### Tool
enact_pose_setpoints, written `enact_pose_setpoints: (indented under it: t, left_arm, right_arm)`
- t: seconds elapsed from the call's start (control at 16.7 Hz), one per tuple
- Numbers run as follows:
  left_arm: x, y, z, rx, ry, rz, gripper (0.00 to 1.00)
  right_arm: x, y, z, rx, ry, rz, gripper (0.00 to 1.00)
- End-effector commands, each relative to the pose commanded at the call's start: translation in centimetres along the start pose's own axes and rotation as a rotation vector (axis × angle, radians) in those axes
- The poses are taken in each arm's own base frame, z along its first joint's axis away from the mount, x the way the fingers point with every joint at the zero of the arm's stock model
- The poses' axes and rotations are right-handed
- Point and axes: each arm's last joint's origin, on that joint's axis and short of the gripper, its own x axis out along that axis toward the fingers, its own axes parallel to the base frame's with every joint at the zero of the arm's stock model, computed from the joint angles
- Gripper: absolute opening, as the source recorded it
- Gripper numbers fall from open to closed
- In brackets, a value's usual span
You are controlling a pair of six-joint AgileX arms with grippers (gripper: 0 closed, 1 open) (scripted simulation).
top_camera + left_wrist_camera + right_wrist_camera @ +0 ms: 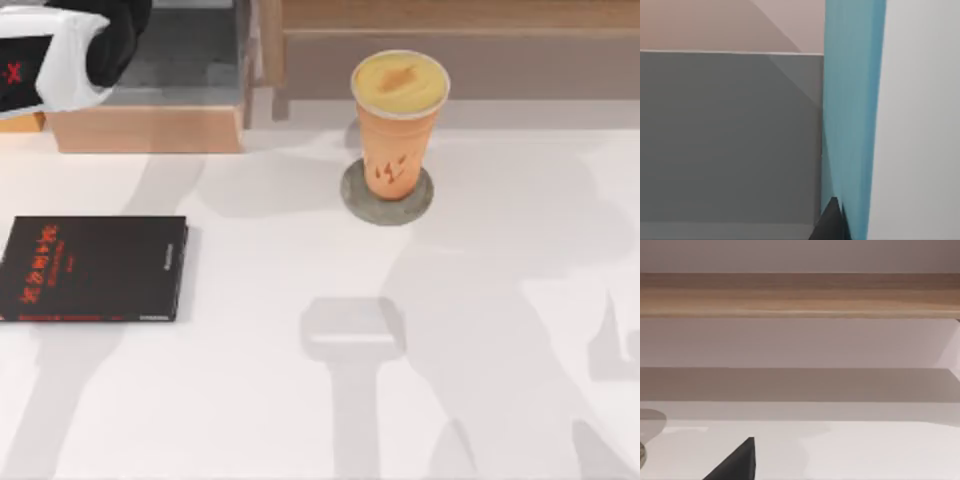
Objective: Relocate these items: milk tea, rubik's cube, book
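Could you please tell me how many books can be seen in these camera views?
2. A flat black book with red lettering lies at the white table's left side; a light teal-blue book stands on edge close before the left wrist camera. Others may be hidden.

the picture's left edge is cutting off the black book [92, 268], and my left arm [70, 45] is running off the top corner.

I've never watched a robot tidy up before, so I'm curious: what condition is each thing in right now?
milk tea: upright on a round grey coaster, near the table's back edge, untouched.
black book: lying flat, closed, at the table's left.
teal-blue book: on edge in the left wrist view, beside a grey wall.
left arm: up at the top view's far left corner, over a wooden box.
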Motion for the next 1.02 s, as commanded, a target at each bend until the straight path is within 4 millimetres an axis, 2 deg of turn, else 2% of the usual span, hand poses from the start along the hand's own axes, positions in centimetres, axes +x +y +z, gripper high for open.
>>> enact_pose_setpoints:
  t: [0.72,1.02]
  left_arm:
    - [-0.3,0.1,0.3,0.016,-0.003,0.027,0.0]
    - [-1.4,1.0,2.1,0.079,-0.042,0.124,0.0]
  right_arm:
    - [0.0,0.0,0.0,0.0,0.0,0.0,1.0]
    - [0.0,0.0,0.0,0.0,0.0,0.0,1.0]
